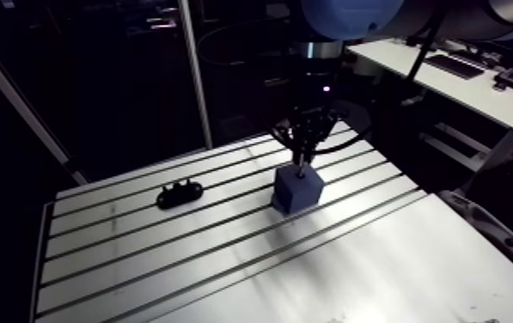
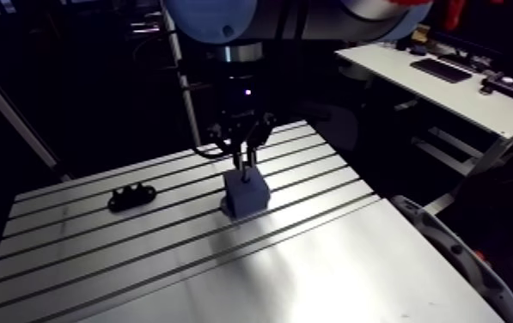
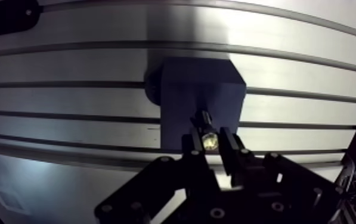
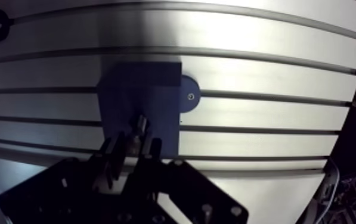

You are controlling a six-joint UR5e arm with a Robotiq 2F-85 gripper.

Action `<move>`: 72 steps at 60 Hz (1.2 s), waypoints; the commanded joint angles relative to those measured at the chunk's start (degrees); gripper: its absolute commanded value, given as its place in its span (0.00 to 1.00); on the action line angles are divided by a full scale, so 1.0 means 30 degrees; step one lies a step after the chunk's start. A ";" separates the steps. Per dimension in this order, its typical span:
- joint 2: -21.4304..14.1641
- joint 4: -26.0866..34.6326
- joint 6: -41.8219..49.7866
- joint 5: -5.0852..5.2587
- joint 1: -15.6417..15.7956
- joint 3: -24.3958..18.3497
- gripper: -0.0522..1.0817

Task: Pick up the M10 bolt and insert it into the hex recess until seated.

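Bolt (image 3: 203,122) is clamped between the narrowly spaced gripper (image 3: 209,144) jaws, head pointed down at the top face of the blue block (image 3: 186,89). Contact with the recess cannot be told. The block is set mid-table (image 1: 182,258); a black part (image 1: 180,194) is seen well apart from it.

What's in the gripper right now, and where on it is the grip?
The bolt, pinched at its shank by the gripper; its head points at the blue block.
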 commanded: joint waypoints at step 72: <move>-0.0061 0.0063 -0.0033 -0.0058 0.0057 0.0032 0.79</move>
